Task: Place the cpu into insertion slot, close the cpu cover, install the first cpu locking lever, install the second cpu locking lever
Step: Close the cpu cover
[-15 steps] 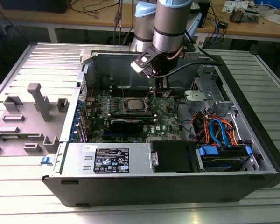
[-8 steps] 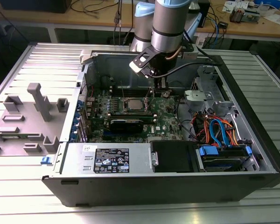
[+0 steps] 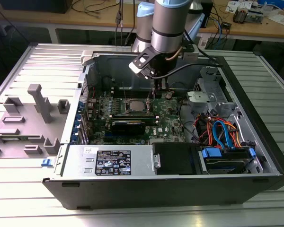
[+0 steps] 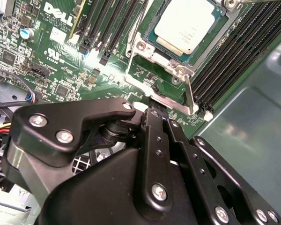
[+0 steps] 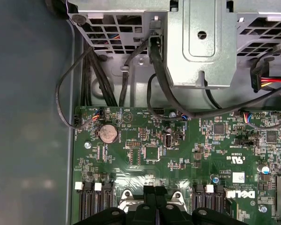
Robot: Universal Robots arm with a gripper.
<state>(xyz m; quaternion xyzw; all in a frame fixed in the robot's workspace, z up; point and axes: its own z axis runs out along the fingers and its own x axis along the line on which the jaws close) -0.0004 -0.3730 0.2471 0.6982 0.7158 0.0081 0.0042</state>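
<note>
The cpu [image 4: 186, 26], a square chip with a dull silver top, lies flat in the insertion slot on the green motherboard [image 4: 61, 65]. The silvery cpu cover [image 4: 152, 57] stands raised open beside it and leaves the slot's rim uncovered. The thin metal bar nearest my fingers is the raised cover's edge. My gripper [image 4: 161, 115] is shut, its black fingertips pressed together just beside that edge. In the exterior view the gripper [image 3: 152, 96] hangs just to the right of the cpu [image 3: 135, 105].
Long black memory slots [image 4: 239, 51] flank the socket on both sides. A coin battery [image 5: 107, 133] sits on the board, and black cables [image 5: 159, 89] lie beyond it, below a grey drive cage [image 5: 201, 47]. The case wall [image 5: 28, 117] stands close by. A black card [image 3: 128, 126] sits nearer the power supply [image 3: 111, 163].
</note>
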